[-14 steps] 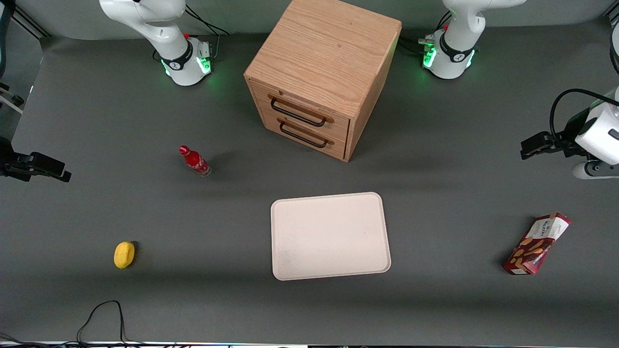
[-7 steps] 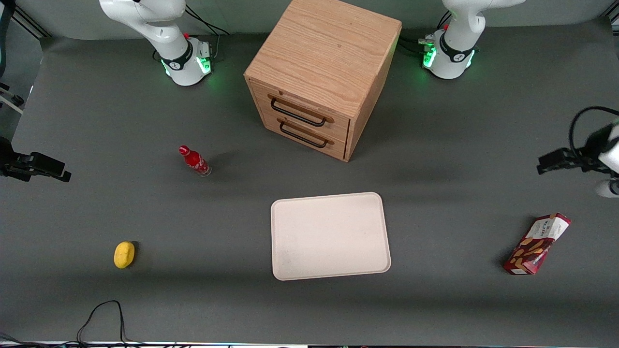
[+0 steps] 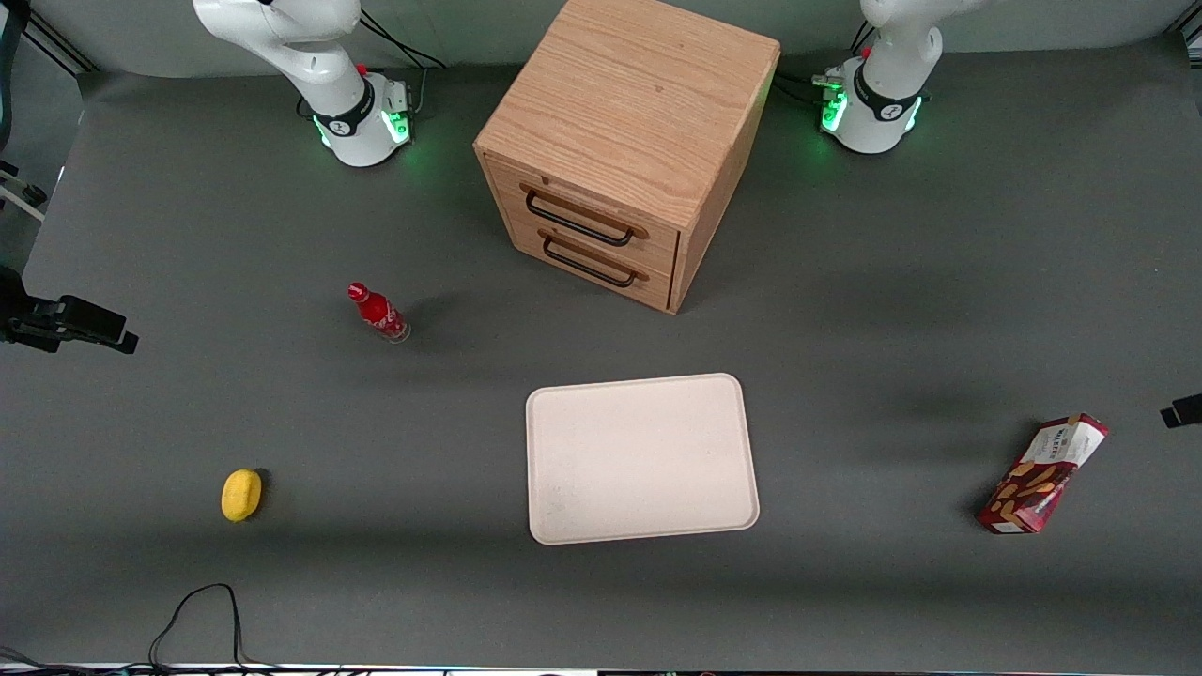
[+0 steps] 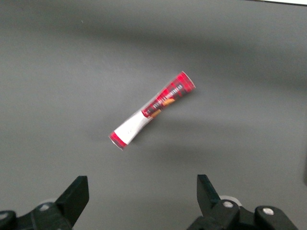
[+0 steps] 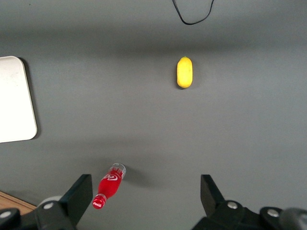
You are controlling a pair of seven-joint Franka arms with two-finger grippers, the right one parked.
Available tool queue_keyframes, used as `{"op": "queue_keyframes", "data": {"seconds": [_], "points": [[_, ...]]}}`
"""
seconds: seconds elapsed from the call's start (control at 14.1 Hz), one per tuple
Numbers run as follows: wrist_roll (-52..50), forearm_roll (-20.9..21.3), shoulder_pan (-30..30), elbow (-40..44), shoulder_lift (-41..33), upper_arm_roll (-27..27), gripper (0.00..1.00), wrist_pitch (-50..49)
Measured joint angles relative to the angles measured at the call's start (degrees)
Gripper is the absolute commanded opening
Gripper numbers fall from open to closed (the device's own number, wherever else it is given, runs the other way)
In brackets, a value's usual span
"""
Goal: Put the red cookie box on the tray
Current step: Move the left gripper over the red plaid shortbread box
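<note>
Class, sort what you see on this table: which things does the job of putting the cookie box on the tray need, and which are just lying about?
Needed:
cookie box, lying toward the working arm's end
tray, nothing on it
gripper, open, above the box

Lying about:
bottle
yellow object
drawer cabinet

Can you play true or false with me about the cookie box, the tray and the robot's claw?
1. The long dark-red cardboard cookie box lies on the grey table. True.
2. The flat cream-white tray holds a bottle. False: nothing is on it.
3. The left arm's gripper grips the box. False: it is open, above the box.
4. The wooden drawer cabinet has two closed drawers. True.
5. The small red bottle stands on the cabinet. False: it stands on the table.
</note>
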Motion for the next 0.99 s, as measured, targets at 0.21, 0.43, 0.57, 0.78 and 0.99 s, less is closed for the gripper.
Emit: {"op": "queue_keyframes", "data": {"seconds": [0.21, 0.43, 0.57, 0.78, 0.99], "points": [[13.79, -0.01, 1.62, 3.51, 3.92, -0.05, 1.00, 1.84], [30.71, -0.02, 1.65, 4.13, 4.49, -0.46, 1.00, 2.31], [40.89, -0.02, 1.35, 4.33, 4.50, -0.87, 1.00, 2.31], [52.39, -0.02, 0.95, 4.33, 4.77, -1.17, 1.00, 2.30], [54.48, 0.01, 0.28, 4.27, 5.88, -1.17, 1.00, 2.26]]}}
